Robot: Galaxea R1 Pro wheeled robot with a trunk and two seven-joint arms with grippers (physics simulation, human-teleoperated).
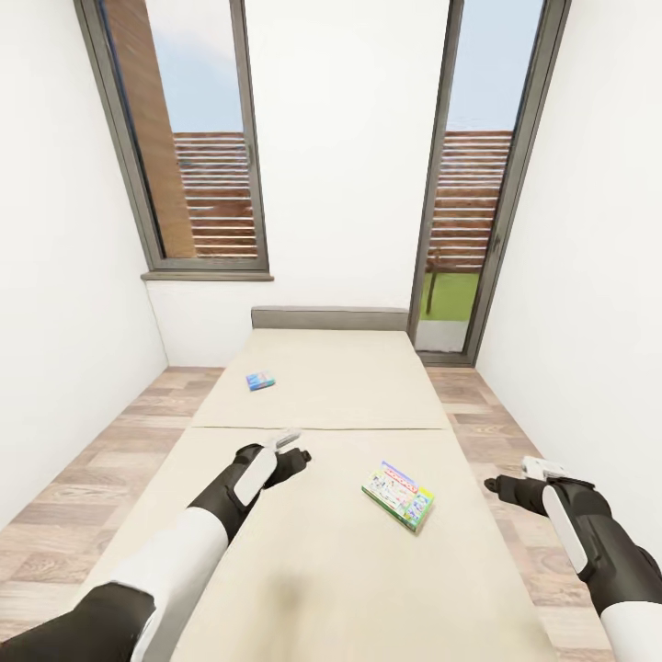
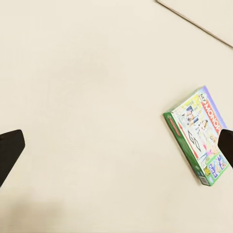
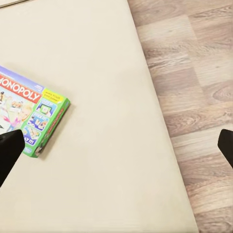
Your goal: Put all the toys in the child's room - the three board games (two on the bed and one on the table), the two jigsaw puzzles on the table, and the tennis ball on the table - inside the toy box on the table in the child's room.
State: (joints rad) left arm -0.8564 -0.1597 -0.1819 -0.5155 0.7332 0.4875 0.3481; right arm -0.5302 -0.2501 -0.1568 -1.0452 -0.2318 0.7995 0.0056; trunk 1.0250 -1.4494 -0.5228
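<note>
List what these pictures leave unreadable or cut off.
- Blue game, head view: too small and far to read its title.
- MONOPOLY box, right wrist view: cut off by the frame edge, one corner behind a dark fingertip.
- MONOPOLY box, left wrist view: far corner covered by a fingertip.
- Bed, head view: near end cut off by the frame.

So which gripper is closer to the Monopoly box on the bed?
Roughly even; the right gripper looks slightly nearer, hovering beside the bed past the Monopoly box. The left gripper hovers over the mattress on its other side.
</note>
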